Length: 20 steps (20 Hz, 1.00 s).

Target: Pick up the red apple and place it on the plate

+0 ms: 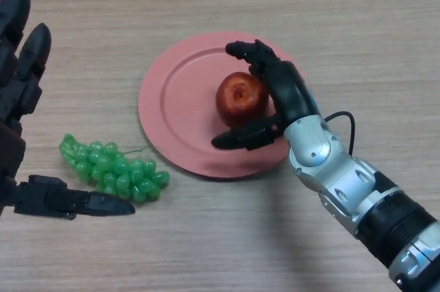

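Right hand round apple — on plate

No legible text, label, brand or number on anything in view.

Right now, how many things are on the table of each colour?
Red: 1, the apple
Pink: 1, the plate
Green: 1, the bunch of grapes
Total: 3
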### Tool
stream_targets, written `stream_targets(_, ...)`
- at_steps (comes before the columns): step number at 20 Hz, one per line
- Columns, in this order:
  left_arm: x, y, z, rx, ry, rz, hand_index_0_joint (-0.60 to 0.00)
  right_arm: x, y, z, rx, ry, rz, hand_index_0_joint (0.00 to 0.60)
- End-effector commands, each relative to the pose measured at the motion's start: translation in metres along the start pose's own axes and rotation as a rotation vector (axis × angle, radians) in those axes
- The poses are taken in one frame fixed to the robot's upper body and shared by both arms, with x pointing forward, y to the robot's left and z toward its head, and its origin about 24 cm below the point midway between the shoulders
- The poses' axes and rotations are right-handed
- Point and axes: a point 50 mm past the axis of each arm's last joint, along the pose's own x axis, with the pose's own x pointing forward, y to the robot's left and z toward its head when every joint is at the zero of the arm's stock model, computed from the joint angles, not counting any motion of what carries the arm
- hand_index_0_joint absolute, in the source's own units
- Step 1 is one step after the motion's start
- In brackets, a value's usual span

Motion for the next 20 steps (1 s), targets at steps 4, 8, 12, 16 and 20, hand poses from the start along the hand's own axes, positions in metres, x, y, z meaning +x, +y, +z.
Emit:
stream_targets(4,0.004,0.002,0.031,0.091,-0.21,0.001,0.0,-0.012,-0.032,0.054,0.031,-0.221,-0.023,0.0)
stream_targets(8,0.007,-0.005,0.028,0.092,-0.211,-0.024,0.0,-0.032,-0.06,0.068,0.096,-0.314,-0.088,0.0)
stream_targets(12,0.012,-0.007,0.025,0.096,-0.202,-0.035,0.0,-0.059,-0.099,0.066,0.184,-0.402,-0.183,0.0)
stream_targets(16,0.016,-0.004,0.023,0.108,-0.2,-0.019,0.0,-0.099,-0.118,0.055,0.24,-0.428,-0.173,0.0)
stream_targets(20,0.017,-0.003,0.018,0.11,-0.19,0.006,0.0,-0.134,-0.123,0.055,0.262,-0.484,-0.127,0.0)
